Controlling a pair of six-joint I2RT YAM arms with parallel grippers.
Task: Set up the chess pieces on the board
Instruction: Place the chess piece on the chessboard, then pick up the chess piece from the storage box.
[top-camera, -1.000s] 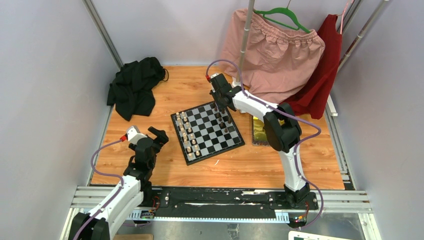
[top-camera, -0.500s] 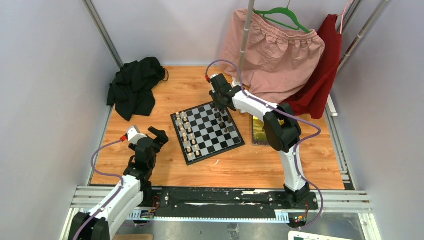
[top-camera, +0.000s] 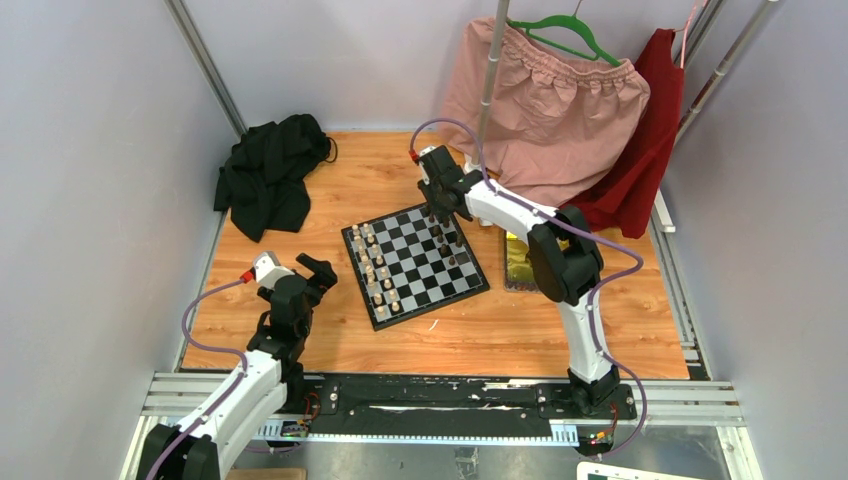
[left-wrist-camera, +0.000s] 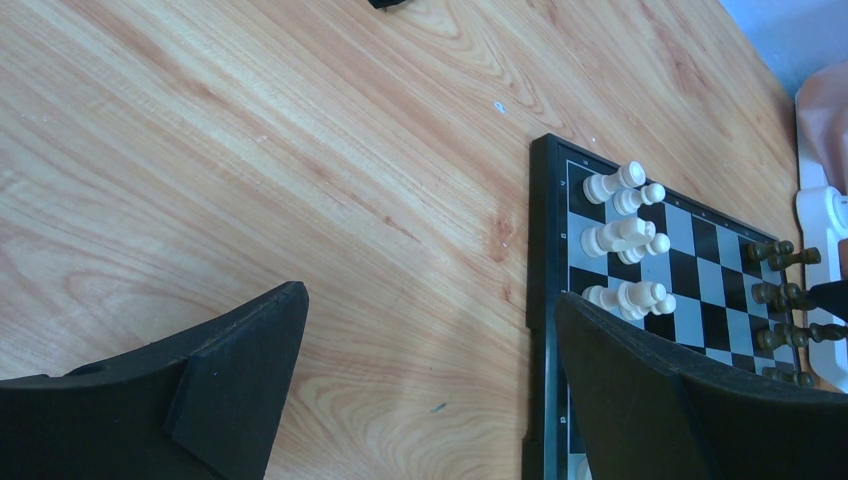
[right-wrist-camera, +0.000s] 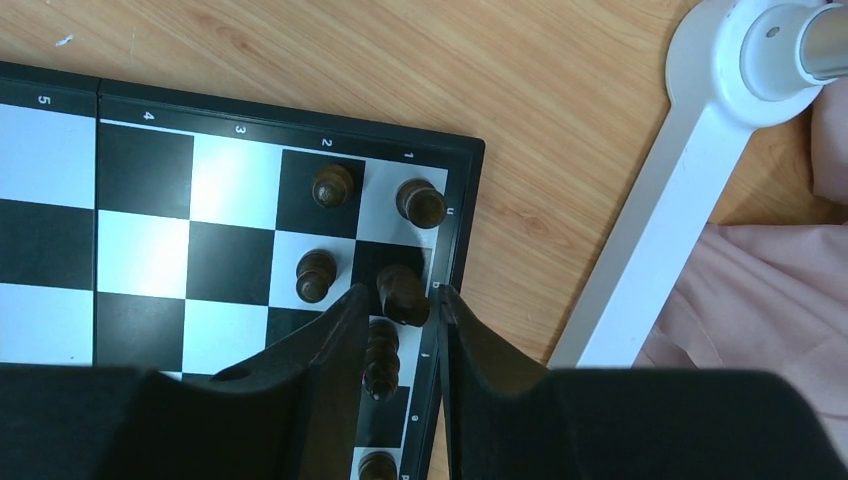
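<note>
Wood-grain table (top-camera: 500, 330) is seen bare along its near edge, between the two arm bases and the board. At the near left, the left gripper (left-wrist-camera: 428, 305) is held above the wood with its jaws spread wide and nothing between them; the board's black left border is seen just beside its right finger. The board (top-camera: 425, 275) is laid near the table's middle, turned at an angle. The cream-white pieces (top-camera: 375, 268) are lined up in two rows along its left edge, and the dark brown pieces (top-camera: 447, 240) are gathered along its right edge. The middle squares are left uncovered.

At the board's far right corner the right gripper (right-wrist-camera: 400, 295) is lowered, its fingers narrowly parted, with one dark piece (right-wrist-camera: 403, 293) standing between the tips on a black square against the border. Whether that piece is gripped cannot be told. Other dark pieces are seen close around the fingers.

A white stand foot (right-wrist-camera: 690, 150) is set on the wood just beyond that corner. A yellow tin (top-camera: 518, 262) is lying right of the board. A black cloth (top-camera: 268, 175) is heaped at the far left corner, and a pink garment (top-camera: 550, 110) and a red garment (top-camera: 645, 150) are hung at the far right.
</note>
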